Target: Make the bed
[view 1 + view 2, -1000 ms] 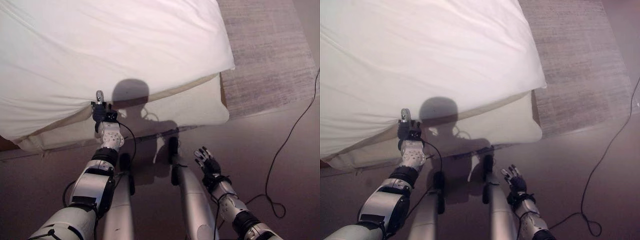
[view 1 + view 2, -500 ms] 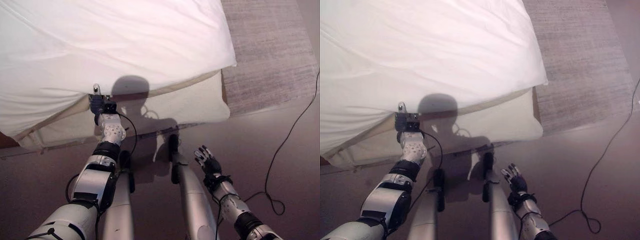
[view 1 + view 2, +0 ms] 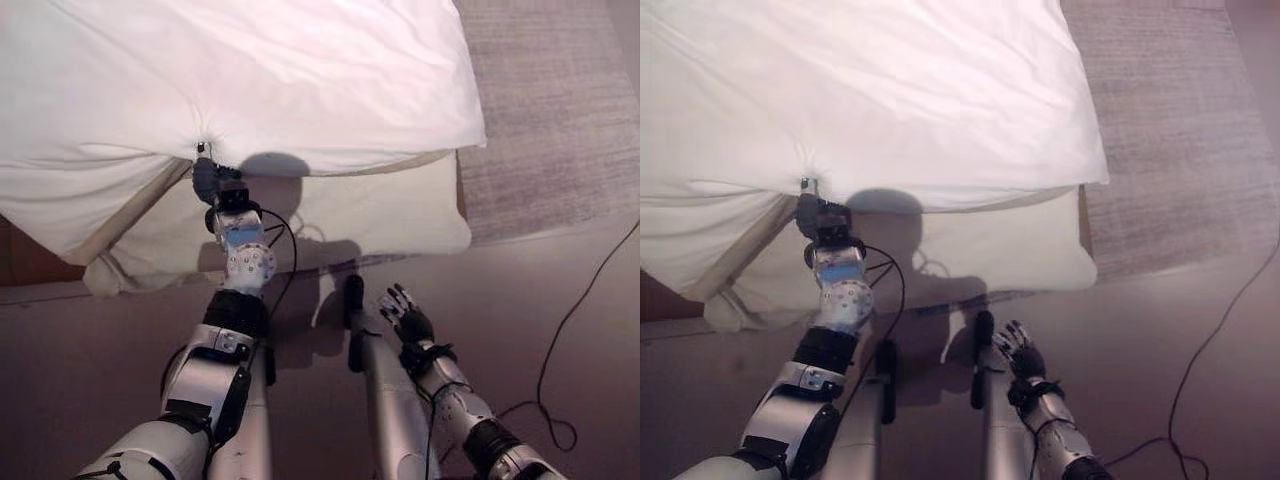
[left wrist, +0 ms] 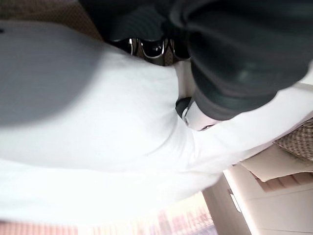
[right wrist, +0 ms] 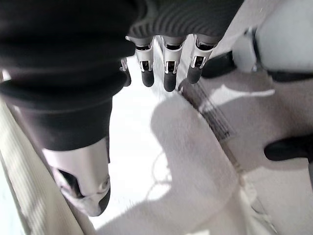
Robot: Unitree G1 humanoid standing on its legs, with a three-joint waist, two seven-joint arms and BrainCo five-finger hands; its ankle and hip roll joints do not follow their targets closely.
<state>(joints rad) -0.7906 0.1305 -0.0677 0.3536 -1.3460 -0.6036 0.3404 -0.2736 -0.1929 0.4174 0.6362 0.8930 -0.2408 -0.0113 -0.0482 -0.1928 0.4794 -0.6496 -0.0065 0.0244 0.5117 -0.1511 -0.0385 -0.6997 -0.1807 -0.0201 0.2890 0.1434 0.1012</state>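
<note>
The left hand [image 3: 207, 180] pinches the white duvet's [image 3: 300, 70] near edge a little left of its middle; the right hand [image 3: 405, 318] hangs open. Soft and light, the duvet likely handles best gripped at its hem.

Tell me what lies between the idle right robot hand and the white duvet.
Bare floor, then the hanging cream cloth, as the left eye view shows; right robot hand, white duvet.

Below me the floor [image 3: 560, 290] was smooth and grey-brown, darkened where shadow fell close to the bed. A pale grey woven rug [image 3: 560, 120] lay on it to my right, running along the bed's side and away toward the top of my view. At far left a strip of reddish-brown wood [image 3: 30, 262] showed.
</note>
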